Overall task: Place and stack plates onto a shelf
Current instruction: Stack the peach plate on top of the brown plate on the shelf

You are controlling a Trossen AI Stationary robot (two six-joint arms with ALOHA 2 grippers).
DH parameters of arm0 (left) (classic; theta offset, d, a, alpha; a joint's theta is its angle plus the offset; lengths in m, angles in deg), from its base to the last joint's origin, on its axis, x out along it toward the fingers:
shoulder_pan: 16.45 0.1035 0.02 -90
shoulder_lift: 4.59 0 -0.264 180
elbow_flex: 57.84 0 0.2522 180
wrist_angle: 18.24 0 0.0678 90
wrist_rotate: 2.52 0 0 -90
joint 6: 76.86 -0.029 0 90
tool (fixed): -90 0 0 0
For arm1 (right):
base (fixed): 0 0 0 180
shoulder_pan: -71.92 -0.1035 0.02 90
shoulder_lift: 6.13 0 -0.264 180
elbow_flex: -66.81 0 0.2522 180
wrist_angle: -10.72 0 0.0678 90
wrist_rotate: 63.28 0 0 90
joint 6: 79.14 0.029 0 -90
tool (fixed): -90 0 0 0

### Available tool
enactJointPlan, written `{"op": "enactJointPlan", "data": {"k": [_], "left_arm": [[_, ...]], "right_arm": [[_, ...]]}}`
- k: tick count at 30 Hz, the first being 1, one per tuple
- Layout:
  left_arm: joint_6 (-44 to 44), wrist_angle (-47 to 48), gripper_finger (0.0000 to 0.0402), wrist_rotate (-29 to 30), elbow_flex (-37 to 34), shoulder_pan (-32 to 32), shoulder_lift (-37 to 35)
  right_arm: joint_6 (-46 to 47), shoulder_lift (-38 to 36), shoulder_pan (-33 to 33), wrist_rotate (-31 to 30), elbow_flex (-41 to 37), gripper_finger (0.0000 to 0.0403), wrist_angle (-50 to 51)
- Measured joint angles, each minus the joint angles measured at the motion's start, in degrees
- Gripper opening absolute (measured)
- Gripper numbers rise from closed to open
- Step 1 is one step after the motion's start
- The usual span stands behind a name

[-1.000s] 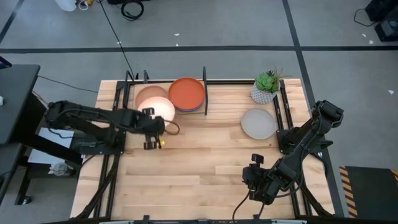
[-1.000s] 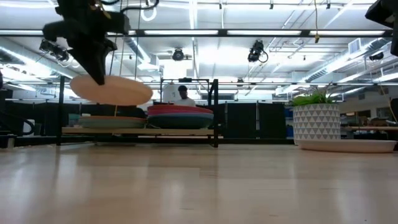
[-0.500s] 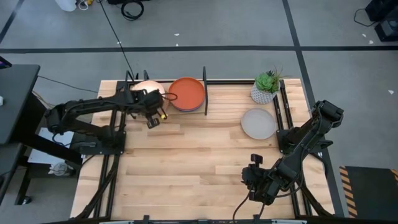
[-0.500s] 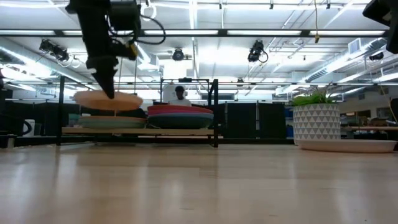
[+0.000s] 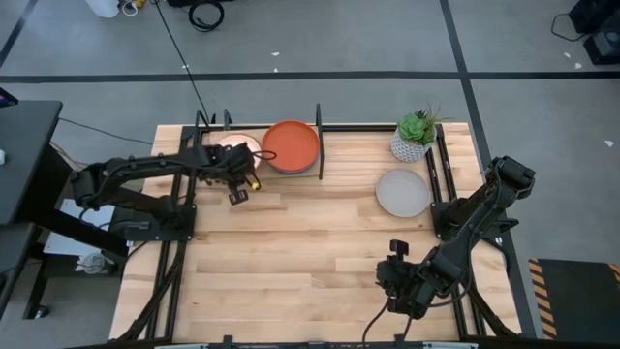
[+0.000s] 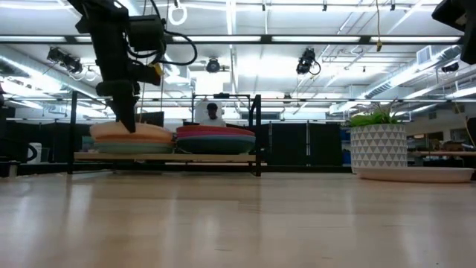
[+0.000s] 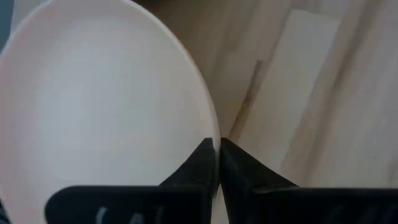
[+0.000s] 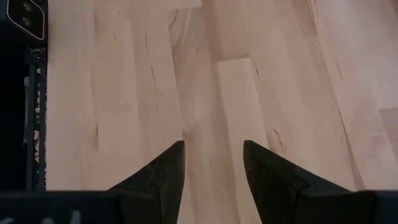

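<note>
While on the stack, cream plate sits in left gripper

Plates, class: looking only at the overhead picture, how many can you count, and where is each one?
3 show: a cream plate pinched by the left gripper on the shelf's left stack, an orange-red plate topping the right stack, and a grey plate on the table. Others lie hidden beneath.

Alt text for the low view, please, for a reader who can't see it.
Seen level across the table, the left gripper holds the rim of a cream plate atop the left stack on the shelf. Beside it sits a second stack topped by an orange-red plate; a potted plant stands far right.
</note>
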Motion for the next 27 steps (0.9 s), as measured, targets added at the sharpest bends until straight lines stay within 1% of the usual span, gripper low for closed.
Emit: {"op": "enactJointPlan", "data": {"k": [2, 4, 8, 13, 16, 19, 20, 21, 23, 25, 26, 27], "left_arm": [[-0.44, -1.02, 0.0029, 0.57, 0.0, -0.98, 0.02], [-0.54, -2.68, 0.0044, 1.98, 0.0, -1.78, 0.04], [-0.47, -3.13, 0.0093, 2.55, 0.02, -3.03, 0.04], [1.76, -0.38, 0.0147, 2.78, 0.51, -4.88, -0.55], [5.0, 0.7, 0.0163, 3.02, 1.97, -7.75, -0.57], [7.07, 0.67, 0.0165, 3.31, 2.38, -12.24, -0.57], [7.61, 0.66, 0.0164, 4.65, 2.26, -13.68, -0.57], [7.92, 0.58, 0.0162, 7.21, 1.87, -15.08, -0.57], [8.51, 0.31, 0.0158, 14.73, 0.77, -16.87, -0.56], [9.38, -1.8, 0.0154, 22.01, -0.09, -16.85, -0.55], [9.82, -3.56, 0.0152, 23.76, -0.51, -16.23, -0.55], [9.97, -5.59, 0.0151, 24.09, -1.13, -15.33, -0.57]], "right_arm": [[-0.01, 0.0, 0.21, 0.0, 0.0, 0.0169, -0.02], [-0.27, 0.0, 0.49, 0.02, 0.0, 0.0169, -0.06], [-0.61, 0.0, 0.87, 0.04, 0.0, 0.0169, -0.27], [-0.63, 0.0, 0.87, 1.57, 0.0, 0.0169, 0.44], [0.28, 0.0, 1.55, 1.06, 0.02, 0.0167, 4.25], [3.26, 0.0, 3.81, 1.09, 0.02, 0.016, 10.35], [3.27, 0.0, 4.6, 1.16, 0.02, 0.0158, 11.64], [2.6, 0.0, 5.3, 1.23, 0.02, 0.0155, 12.32], [0.05, 0.0, 6.42, 1.4, 0.02, 0.015, 12.12], [-3.51, 0.0, 7.95, 1.62, 0.02, 0.0146, 11.45], [-5.12, 0.0, 8.92, 1.62, 0.02, 0.0144, 11.34], [-6.34, 0.0, 9.93, 1.52, 0.02, 0.0142, 11.12]]}}
